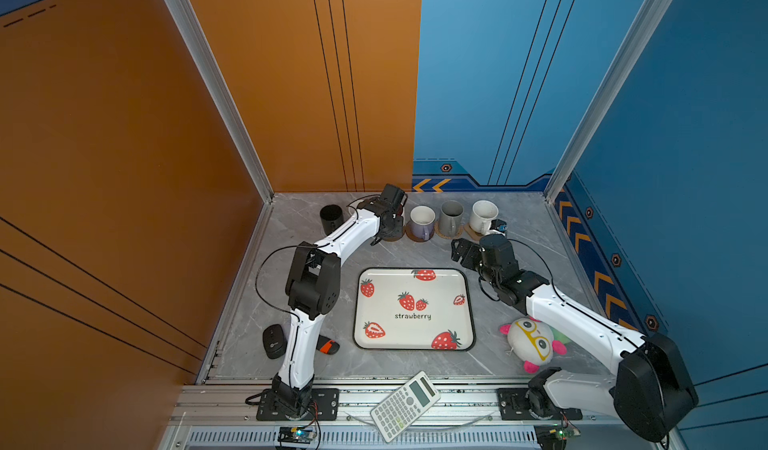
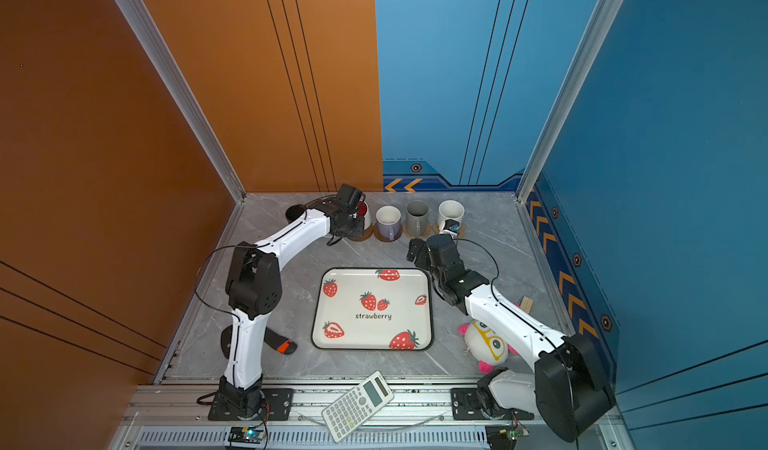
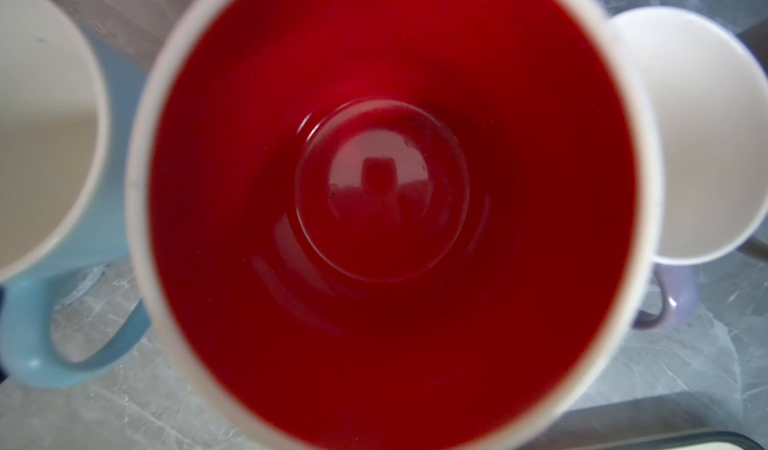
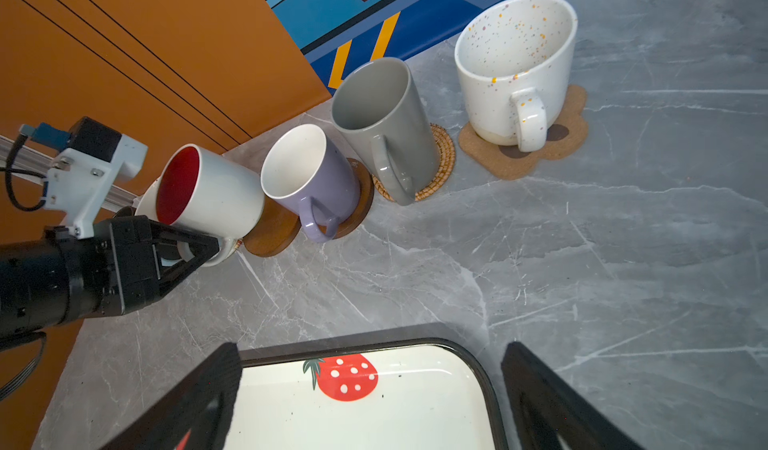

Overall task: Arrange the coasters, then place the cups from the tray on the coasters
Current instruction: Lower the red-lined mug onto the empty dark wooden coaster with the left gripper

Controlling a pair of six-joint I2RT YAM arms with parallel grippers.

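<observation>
L claw (image 4: 210,252) pinched on handle of white mug w/ red inside (image 4: 216,194); mug held upright just above brown disc coaster (image 4: 270,232) near far edge of tabletop (image 4: 540,261), btwn light blue mug (image 3: 114,203) & lavender mug (image 4: 316,182). R claw (image 4: 372,350) spread wide, holding nothing, over far rim of strawberry tray (image 1: 440,323)

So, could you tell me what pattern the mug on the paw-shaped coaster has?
Off-white mug with small coloured speckles, clearest in the right wrist view.
</observation>
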